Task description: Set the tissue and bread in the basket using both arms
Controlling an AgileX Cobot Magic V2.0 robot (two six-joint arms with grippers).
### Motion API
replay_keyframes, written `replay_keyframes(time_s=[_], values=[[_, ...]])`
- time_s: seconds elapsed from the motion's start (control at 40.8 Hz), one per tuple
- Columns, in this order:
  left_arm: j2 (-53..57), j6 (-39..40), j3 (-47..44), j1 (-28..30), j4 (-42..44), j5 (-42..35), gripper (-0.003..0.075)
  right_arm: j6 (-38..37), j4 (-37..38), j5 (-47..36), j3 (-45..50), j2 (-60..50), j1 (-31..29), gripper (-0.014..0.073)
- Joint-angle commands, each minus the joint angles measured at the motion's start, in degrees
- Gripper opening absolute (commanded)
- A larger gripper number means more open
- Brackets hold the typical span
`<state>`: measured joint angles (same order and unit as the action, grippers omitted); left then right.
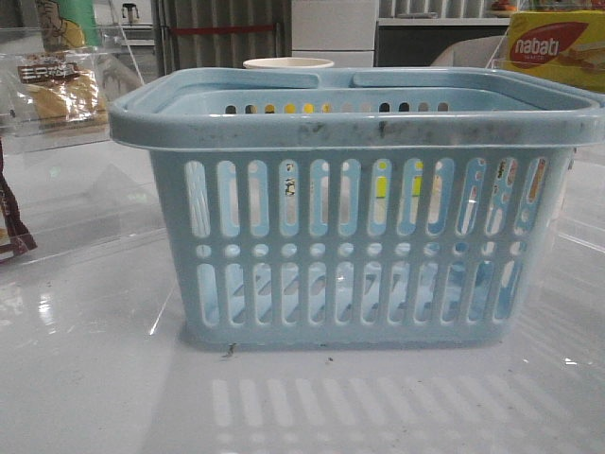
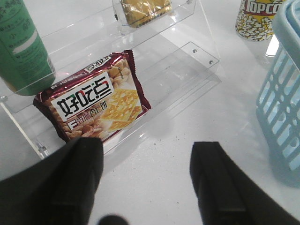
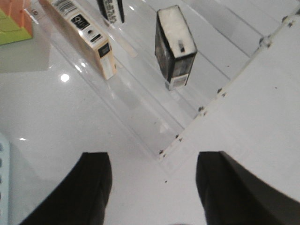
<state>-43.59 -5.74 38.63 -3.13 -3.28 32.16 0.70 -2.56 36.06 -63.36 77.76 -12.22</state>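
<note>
Upright tissue [image 3: 174,47], long axis vertical

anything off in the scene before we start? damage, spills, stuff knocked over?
Nothing spilled or knocked over. The only oddity: the light-blue basket has dark scuffs along its front rim, cosmetic by the look of it. The tissue pack stands upright on its clear shelf, and the bread sits in its clear display at far left.

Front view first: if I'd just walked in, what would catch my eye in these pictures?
The big light-blue basket fills the middle of the front view, standing on the glossy white table. In the left wrist view, a dark red biscuit packet lies on a clear shelf just ahead of the open left gripper. In the right wrist view, a small blackish tissue pack sits on a clear rack beyond the open right gripper.
</note>
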Motion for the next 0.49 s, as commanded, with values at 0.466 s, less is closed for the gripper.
replay_keyframes(time_s=[0.466], values=[[0.03, 0.33, 1.52, -0.55, -0.7, -4.6, 0.0422, -0.05, 8.0, 1.39, -24.9, 23.86, -0.66, 0.0507]])
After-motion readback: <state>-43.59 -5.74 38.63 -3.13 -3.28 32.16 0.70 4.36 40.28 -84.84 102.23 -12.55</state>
